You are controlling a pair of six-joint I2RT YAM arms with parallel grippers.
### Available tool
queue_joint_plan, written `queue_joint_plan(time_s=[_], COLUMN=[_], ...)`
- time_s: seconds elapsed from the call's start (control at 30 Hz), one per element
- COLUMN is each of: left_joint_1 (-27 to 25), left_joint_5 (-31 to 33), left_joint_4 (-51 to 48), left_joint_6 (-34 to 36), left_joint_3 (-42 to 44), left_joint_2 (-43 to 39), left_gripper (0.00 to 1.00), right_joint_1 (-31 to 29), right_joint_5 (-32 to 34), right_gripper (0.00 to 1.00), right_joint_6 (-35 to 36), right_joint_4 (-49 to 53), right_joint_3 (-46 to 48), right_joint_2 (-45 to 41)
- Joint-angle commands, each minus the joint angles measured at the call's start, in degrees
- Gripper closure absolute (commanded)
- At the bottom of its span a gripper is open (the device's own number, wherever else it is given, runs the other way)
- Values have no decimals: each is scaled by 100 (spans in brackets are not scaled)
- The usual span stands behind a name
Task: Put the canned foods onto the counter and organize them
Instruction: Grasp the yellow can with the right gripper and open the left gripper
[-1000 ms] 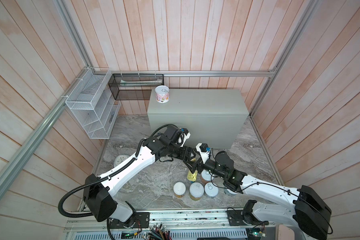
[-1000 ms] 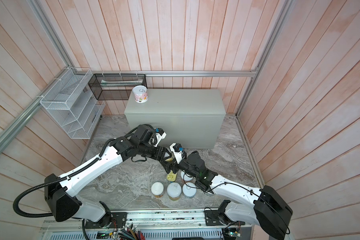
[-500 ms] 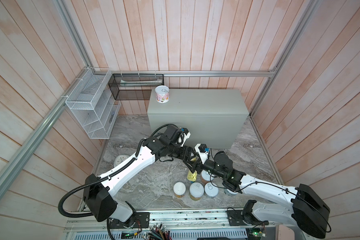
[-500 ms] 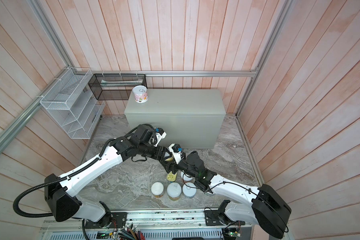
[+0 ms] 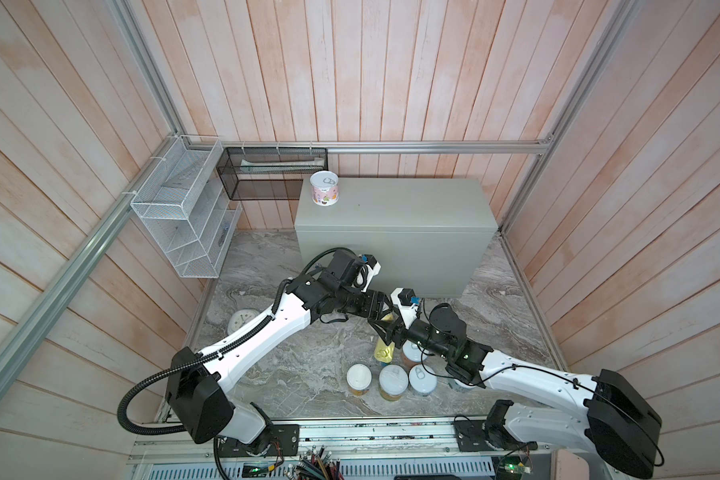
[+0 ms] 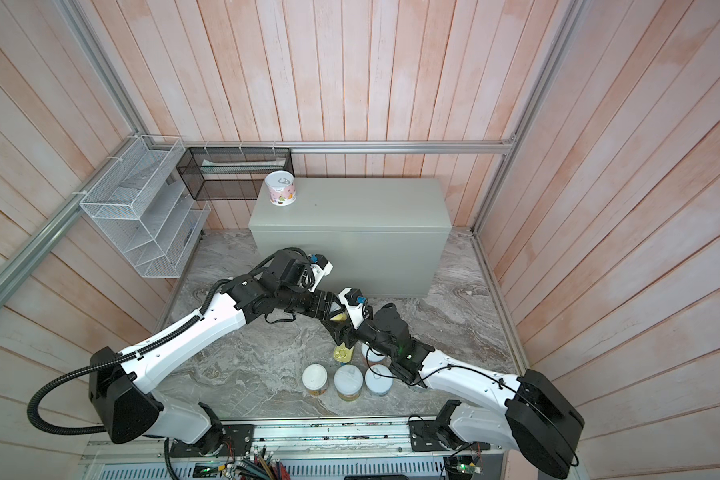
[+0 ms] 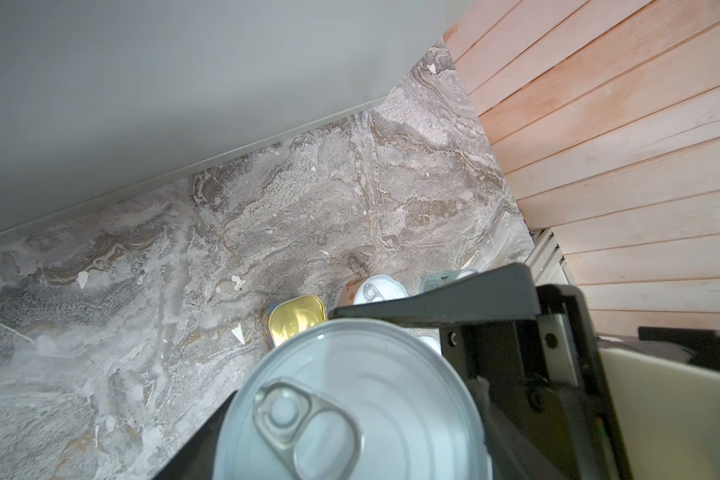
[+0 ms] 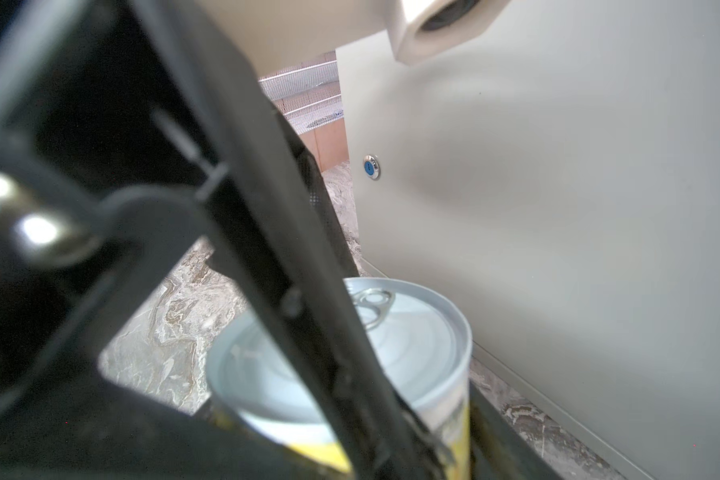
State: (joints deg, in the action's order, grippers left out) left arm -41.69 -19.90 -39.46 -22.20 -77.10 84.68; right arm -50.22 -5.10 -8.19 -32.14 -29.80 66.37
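Yellow can [image 7: 350,407] sits clamped between the left pincer's [image 5: 384,315] jaws

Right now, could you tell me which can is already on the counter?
The pink-labelled can, alone at the counter's far left corner; all others are lower.

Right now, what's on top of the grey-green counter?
One pink-labelled can stands upright near the counter's back left corner. Only the spot beneath it is covered; the rest of the top shows bare.
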Motion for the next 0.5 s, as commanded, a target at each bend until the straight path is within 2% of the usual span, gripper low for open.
queue_joint_plan(time_s=[0.0, 0.07, 0.17, 0.33, 0.47], left_joint_1=[-23, -23, -7, 3, 5], left_joint_5=[-190, -125, 111, 151, 278], left_joint_4=[133, 163, 100, 126, 200], left_joint_6=[-39, -24, 23, 3, -70], left_joint_3=[101, 143, 182, 298, 431], left_joint_2=[-187, -206, -201, -268, -419], left_gripper=[24, 12, 8, 0, 0], right_joint_1=[47, 43, 46, 46, 47], right_joint_5=[397, 461, 527, 548, 597], right_gripper=[35, 35, 35, 35, 36], right_joint_6=[-262, -280, -305, -322, -350], right_joint_4=[-388, -383, -410, -409, -374], right_joint_3=[26, 41, 78, 54, 29], right_joint_2=[-212, -245, -266, -262, -248])
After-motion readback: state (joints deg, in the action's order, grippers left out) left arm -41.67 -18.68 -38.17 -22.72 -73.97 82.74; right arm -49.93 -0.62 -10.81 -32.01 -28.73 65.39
